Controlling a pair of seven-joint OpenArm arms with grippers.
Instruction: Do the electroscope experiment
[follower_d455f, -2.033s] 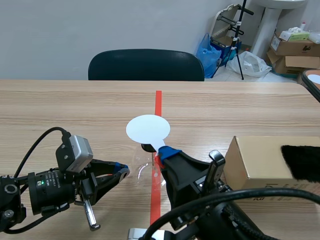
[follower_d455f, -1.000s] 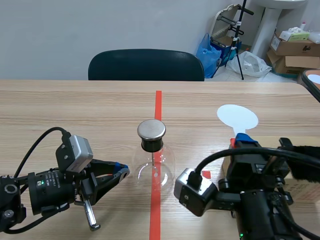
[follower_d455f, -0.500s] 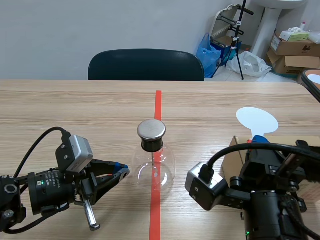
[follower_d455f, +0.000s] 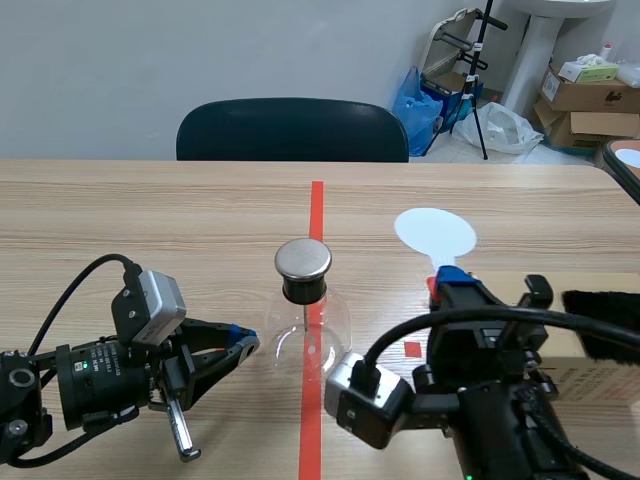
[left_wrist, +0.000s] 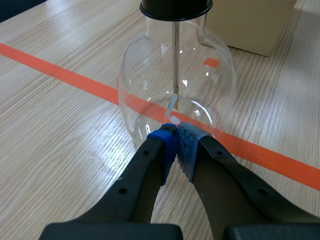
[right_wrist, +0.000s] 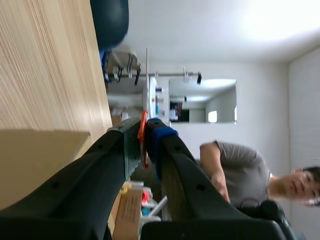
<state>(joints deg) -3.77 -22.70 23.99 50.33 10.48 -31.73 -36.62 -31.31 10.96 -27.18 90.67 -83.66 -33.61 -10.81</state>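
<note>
The left gripper (follower_d455f: 246, 344) (left_wrist: 176, 136) has its 2 fingers pressed together on nothing, blue dotted pads meeting just beside the lower wall of the flask (follower_d455f: 307, 335) (left_wrist: 175, 85); whether they touch the glass cannot be told. The right gripper (follower_d455f: 450, 279) (right_wrist: 146, 131) pinches the orange-red handle of 1 paddle (follower_d455f: 435, 233) (right_wrist: 149, 95), raised over the table (follower_d455f: 150, 220) to the right of the flask and well apart from it.

There is 1 flask, round-bellied clear glass, standing on the 1 long tape line (follower_d455f: 317, 205) at the table's middle. Its neck carries a black stopper topped by a flat, dull metal cap (follower_d455f: 303, 258). The paddle is a thin, flat white disc.

The left wrist view shows the straight metal rod (left_wrist: 175, 55) hanging inside the glass, with a small pale strip at its lower end. The scene view shows the disc face-on; the right wrist view shows it edge-on, a mere sliver.

1 plain cardboard box (left_wrist: 245, 22) sits to the right, with 1 patch of shaggy black fur (follower_d455f: 605, 322) on top. 1 dark padded chair (follower_d455f: 292, 130) stands behind the table. The right wrist view also catches 1 person (right_wrist: 235, 170) in a grey shirt.
</note>
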